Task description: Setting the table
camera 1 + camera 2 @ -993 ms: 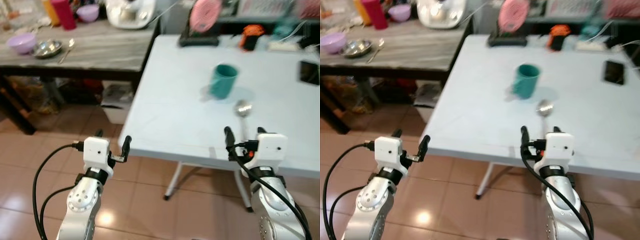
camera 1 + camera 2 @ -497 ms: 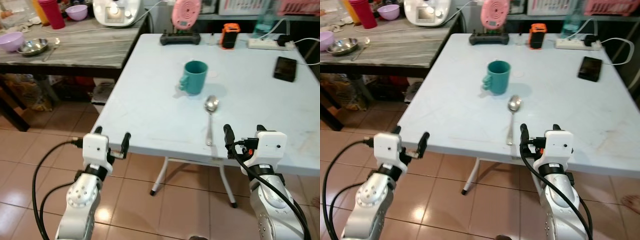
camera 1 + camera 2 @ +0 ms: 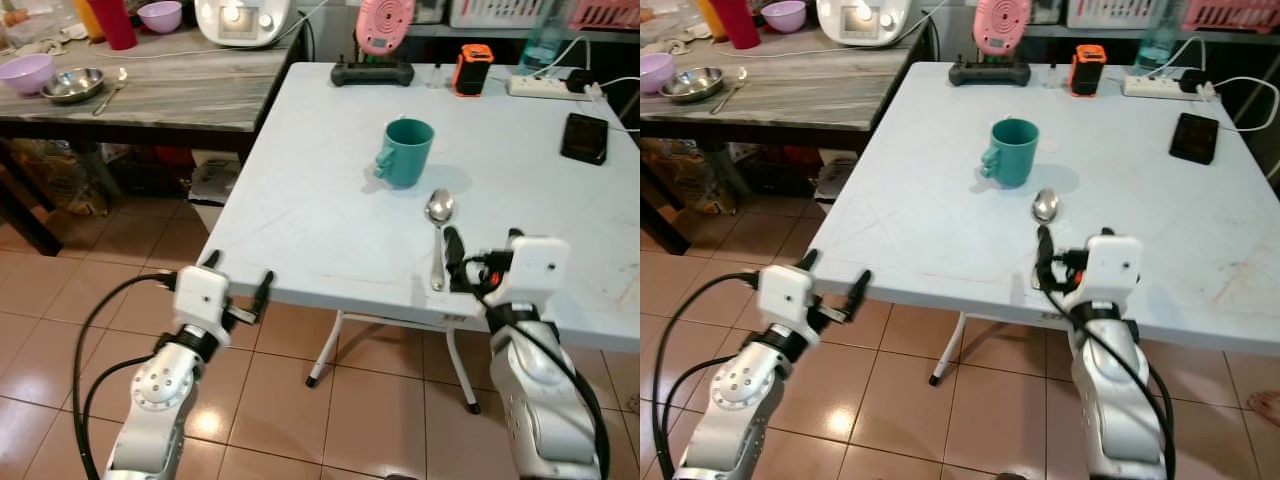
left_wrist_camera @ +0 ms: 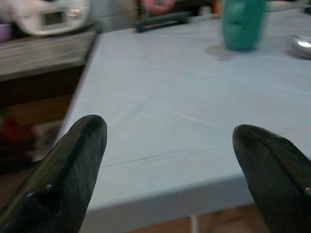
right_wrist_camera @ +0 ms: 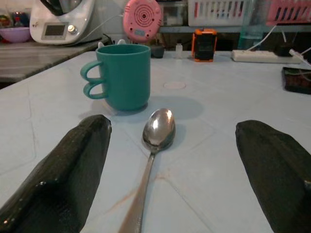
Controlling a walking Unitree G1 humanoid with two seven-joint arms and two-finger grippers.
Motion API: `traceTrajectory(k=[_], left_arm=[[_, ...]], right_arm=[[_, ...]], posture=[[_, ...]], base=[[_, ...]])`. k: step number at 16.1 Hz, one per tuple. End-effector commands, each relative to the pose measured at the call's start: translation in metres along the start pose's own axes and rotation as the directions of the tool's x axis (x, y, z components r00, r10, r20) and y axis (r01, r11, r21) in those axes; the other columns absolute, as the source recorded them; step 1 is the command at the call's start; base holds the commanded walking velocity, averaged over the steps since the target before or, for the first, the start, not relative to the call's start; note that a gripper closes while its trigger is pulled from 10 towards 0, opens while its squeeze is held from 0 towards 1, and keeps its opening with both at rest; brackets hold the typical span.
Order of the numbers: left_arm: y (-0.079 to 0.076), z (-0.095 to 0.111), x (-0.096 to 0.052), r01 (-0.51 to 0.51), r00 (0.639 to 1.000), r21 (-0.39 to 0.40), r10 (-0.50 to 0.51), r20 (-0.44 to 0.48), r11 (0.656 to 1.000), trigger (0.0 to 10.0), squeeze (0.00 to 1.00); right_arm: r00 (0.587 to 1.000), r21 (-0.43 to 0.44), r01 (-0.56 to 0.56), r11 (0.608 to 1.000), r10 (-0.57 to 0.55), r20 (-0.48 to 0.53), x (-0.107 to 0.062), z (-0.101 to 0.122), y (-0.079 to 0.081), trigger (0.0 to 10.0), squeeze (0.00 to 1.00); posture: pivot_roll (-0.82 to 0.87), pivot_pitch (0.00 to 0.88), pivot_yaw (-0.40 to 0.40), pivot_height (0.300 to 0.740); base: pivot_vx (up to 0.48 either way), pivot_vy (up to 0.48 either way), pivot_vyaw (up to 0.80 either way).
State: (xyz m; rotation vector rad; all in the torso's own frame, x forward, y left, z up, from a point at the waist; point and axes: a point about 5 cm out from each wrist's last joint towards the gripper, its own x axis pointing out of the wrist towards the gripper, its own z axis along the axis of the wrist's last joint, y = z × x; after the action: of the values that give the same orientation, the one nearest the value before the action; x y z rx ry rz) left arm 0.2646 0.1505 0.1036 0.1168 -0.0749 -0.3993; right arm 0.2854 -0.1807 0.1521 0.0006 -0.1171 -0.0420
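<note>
White folding worktop [image 3: 330,215] with a teal mug [image 3: 405,152] near its centre, handle turned toward 9 o'clock. Along the far edge, from 11 to 1 o'clock of the mug: a pink round device on a black base [image 3: 377,30], an orange-and-black object [image 3: 473,69], a white power strip [image 3: 545,86] with cable. A black phone [image 3: 583,137] lies well apart at the mug's 3 o'clock. A second, wood-grain worktop [image 3: 150,90] adjoins at 9 o'clock and carries a purple bowl [image 3: 25,72], a steel bowl [image 3: 72,84], a utensil [image 3: 110,86], a red cup [image 3: 116,18] and a white kitchen appliance [image 3: 242,18]. Tiled floor [image 3: 60,300] below.

The spoon [image 3: 438,232] lies on the white worktop just beside the mug at its 5 o'clock, bowl toward the mug, handle running toward the near edge. Nothing stands between spoon and mug.

Right gripper [image 3: 478,262] sits over the near edge of the white worktop, fingers [image 5: 68,170] spread apart; in the right wrist view the spoon handle passes between them, untouched, the spoon bowl ahead at 12 o'clock and the mug just beyond. Left gripper [image 3: 238,290] hovers off the worktop's near left corner above the floor, fingers [image 4: 68,170] apart and holding nothing, the mug far ahead of it
</note>
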Motion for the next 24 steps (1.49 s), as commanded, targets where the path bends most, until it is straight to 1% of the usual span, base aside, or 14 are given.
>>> traceTrajectory(k=[1, 2, 4, 5, 6, 7, 9, 12, 14, 17, 18, 19, 20, 24], left_arm=[[-0.003, 0.003, -0.002, 0.042, 0.999, 0.008, -0.042, 0.015, 0.999, 10.0, 0.00], [-0.006, 0.004, -0.003, 0.091, 0.996, 0.013, -0.091, 0.016, 0.996, 10.0, 0.00], [-0.010, 0.006, -0.002, 0.139, 0.990, 0.011, -0.139, 0.028, 0.990, 10.0, 0.00], [-0.014, 0.008, -0.002, 0.170, 0.985, 0.016, -0.171, 0.037, 0.985, 10.0, 0.00], [-0.015, 0.008, -0.002, 0.184, 0.982, 0.019, -0.185, 0.040, 0.983, 10.0, 0.00], [-0.017, 0.009, -0.001, 0.207, 0.977, 0.025, -0.208, 0.044, 0.978, 10.0, 0.00], [-0.018, 0.010, 0.000, 0.218, 0.975, 0.027, -0.219, 0.048, 0.976, 10.0, 0.00], [-0.019, 0.012, 0.000, 0.226, 0.972, 0.025, -0.227, 0.053, 0.974, 10.0, 0.00], [-0.023, 0.013, 0.000, 0.252, 0.966, 0.019, -0.253, 0.060, 0.967, 10.0, 0.00], [-0.026, 0.015, 0.000, 0.280, 0.957, 0.015, -0.280, 0.075, 0.960, 10.0, 0.00], [-0.027, 0.016, 0.000, 0.284, 0.955, 0.016, -0.284, 0.080, 0.959, 10.0, 0.00], [-0.029, 0.016, 0.001, 0.288, 0.954, 0.017, -0.288, 0.083, 0.957, 10.0, 0.00], [-0.029, 0.016, 0.001, 0.289, 0.953, 0.016, -0.290, 0.085, 0.957, 10.0, 0.00], [-0.032, 0.016, 0.002, 0.299, 0.950, 0.012, -0.299, 0.092, 0.954, 10.0, 0.00]], right_arm=[[0.999, 0.003, 0.016, 1.000, -0.016, -0.029, 0.002, -0.003, -0.003, 10.0, 0.00], [0.998, -0.004, 0.022, 1.000, -0.022, -0.051, 0.010, -0.004, -0.002, 10.0, 0.00], [0.997, -0.011, 0.036, 0.999, -0.036, -0.073, 0.020, -0.004, 0.000, 10.0, 0.00], [0.996, 0.006, 0.049, 0.999, -0.048, -0.080, 0.025, -0.003, 0.000, 10.0, 0.00], [0.995, 0.006, 0.051, 0.999, -0.050, -0.082, 0.028, -0.002, 0.000, 10.0, 0.00], [0.994, 0.017, 0.061, 0.998, -0.060, -0.090, 0.034, -0.001, 0.000, 10.0, 0.00], [0.989, 0.039, 0.074, 0.996, -0.069, -0.129, 0.047, -0.002, 0.002, 10.0, 0.00], [0.987, 0.032, 0.067, 0.997, -0.062, -0.147, 0.056, -0.002, 0.004, 10.0, 0.00], [0.978, 0.041, 0.067, 0.997, -0.057, -0.202, 0.067, -0.006, 0.010, 10.0, 0.00], [0.966, 0.029, 0.050, 0.998, -0.041, -0.257, 0.072, -0.013, 0.018, 10.0, 0.00], [0.958, 0.029, 0.036, 0.999, -0.027, -0.284, 0.073, -0.018, 0.020, 9.4, 0.00], [0.950, 0.021, 0.021, 1.000, -0.013, -0.311, 0.073, -0.022, 0.022, 2.0, 0.00], [0.946, 0.010, 0.013, 1.000, -0.009, -0.325, 0.073, -0.026, 0.023, 0.0, 0.00], [0.918, -0.019, 0.037, 0.999, -0.042, -0.393, 0.068, -0.041, 0.014, 0.0, 0.00]], posture=[[-0.22, 0.144, 0.073, 0.740], [-0.22, 0.159, 0.078, 0.740], [-0.22, 0.165, 0.077, 0.740], [-0.22, 0.166, 0.077, 0.740], [-0.22, 0.166, 0.077, 0.740], [-0.22, 0.167, 0.077, 0.740], [-0.22, 0.167, 0.075, 0.740], [-0.21, 0.167, 0.073, 0.740], [-0.21, 0.165, 0.067, 0.740], [-0.21, 0.165, 0.065, 0.740], [-0.21, 0.164, 0.062, 0.740], [-0.21, 0.163, 0.056, 0.740], [-0.21, 0.162, 0.056, 0.740], [-0.22, 0.156, 0.052, 0.740]], base=[[0.000, 0.000, 0.00], [0.000, 0.000, 0.00], [0.000, 0.000, 0.00], [0.000, 0.000, 0.00], [0.000, 0.000, 0.00], [0.000, 0.000, 0.00], [0.000, 0.000, 0.00], [0.000, 0.000, 0.00], [0.000, 0.000, 0.00], [0.000, 0.000, 0.00], [0.000, 0.000, 0.00], [0.000, 0.000, 0.00], [0.000, 0.000, 0.00], [0.000, 0.000, 0.00]])
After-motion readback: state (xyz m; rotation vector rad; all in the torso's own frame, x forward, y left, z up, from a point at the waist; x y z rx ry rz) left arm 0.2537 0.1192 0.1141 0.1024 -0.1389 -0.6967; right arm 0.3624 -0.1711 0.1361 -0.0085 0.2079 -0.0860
